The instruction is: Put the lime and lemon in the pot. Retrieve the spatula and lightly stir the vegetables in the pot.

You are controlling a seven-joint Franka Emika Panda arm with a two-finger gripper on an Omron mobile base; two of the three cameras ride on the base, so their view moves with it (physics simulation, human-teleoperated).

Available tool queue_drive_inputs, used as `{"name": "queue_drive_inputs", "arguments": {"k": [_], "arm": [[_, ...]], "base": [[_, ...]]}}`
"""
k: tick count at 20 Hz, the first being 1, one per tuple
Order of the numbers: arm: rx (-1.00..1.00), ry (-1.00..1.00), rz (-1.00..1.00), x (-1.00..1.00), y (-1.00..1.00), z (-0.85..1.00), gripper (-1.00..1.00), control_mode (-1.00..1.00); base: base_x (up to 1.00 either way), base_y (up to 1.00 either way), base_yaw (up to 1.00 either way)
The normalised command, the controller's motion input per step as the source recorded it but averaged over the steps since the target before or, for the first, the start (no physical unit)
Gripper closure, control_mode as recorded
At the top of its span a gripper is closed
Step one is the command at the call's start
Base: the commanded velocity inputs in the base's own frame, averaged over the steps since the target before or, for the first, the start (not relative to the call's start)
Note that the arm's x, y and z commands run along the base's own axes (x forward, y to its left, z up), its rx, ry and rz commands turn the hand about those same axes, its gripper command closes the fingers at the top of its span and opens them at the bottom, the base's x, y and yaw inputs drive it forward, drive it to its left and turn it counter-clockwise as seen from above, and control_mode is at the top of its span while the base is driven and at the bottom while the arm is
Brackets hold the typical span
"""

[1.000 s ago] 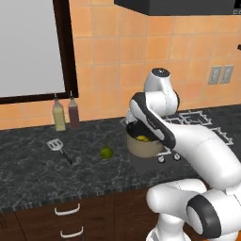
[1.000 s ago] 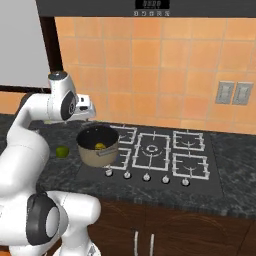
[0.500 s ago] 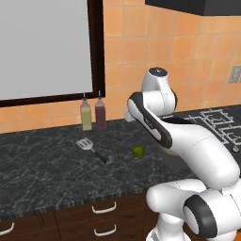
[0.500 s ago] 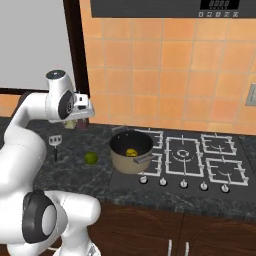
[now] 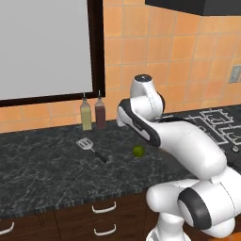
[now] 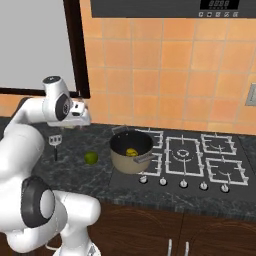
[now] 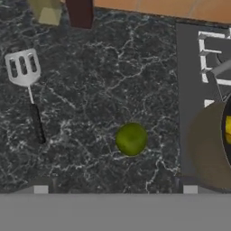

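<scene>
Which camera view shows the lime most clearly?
The hand view: the lime lies unobstructed near its centre on the dark counter, seen from above. In the left base view it is small beside the arm; in the right base view it sits small left of the pot.

Two bottles (image 5: 92,112) stand against the tiled wall (image 5: 141,56) on the dark counter (image 5: 42,164).

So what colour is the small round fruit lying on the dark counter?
Yellow-green; the lime shows best in the hand view.
</scene>
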Motion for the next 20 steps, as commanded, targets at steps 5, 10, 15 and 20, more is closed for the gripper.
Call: {"name": "queue_drive_inputs", "arguments": {"k": [5,10,15,20], "arm": [[-0.04,0.02,-0.41,0.07,0.02,-0.58,-1.00,-1.00],[-0.01,0.00,-0.29,0.03,-0.10,-0.53,-1.00,-1.00],[0.00,0.00,-0.24,0.18,-0.21,-0.49,-1.00,-1.00],[0.00,0.00,-0.15,0.17,0.00,-0.44,-1.00,-1.00]], "base": [[0.00,0.00,0.00],[0.00,0.00,0.00],[0.00,0.00,0.00],[0.00,0.00,0.00]]}}
